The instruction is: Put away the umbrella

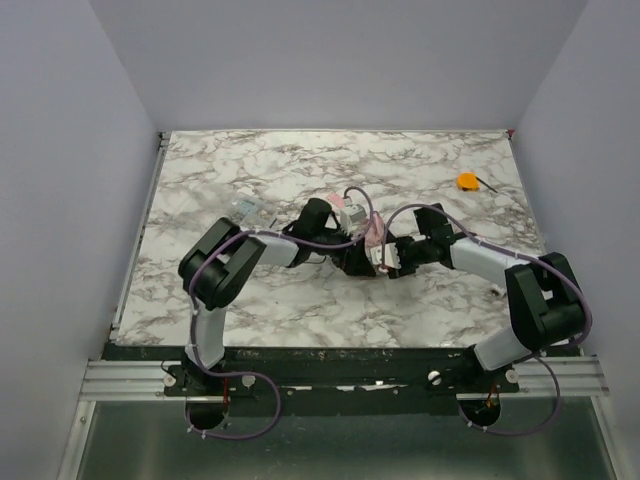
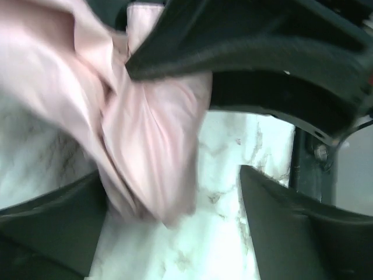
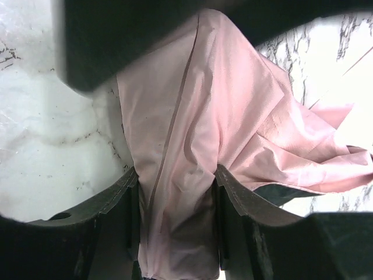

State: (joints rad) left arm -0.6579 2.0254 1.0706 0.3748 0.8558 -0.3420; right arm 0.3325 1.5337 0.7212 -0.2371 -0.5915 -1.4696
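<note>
The umbrella is a bundle of pale pink fabric at the middle of the marble table, where both arms meet. In the right wrist view my right gripper is shut on the umbrella, its two fingers pressing a gathered fold of canopy from both sides. In the left wrist view my left gripper is open. The umbrella hangs by its left finger, with bare table between the fabric and the right finger. Shaft and handle are hidden.
A small orange object lies at the back right of the table. A clear packet lies behind the left arm. The right arm's dark body fills the top of the left wrist view, very close.
</note>
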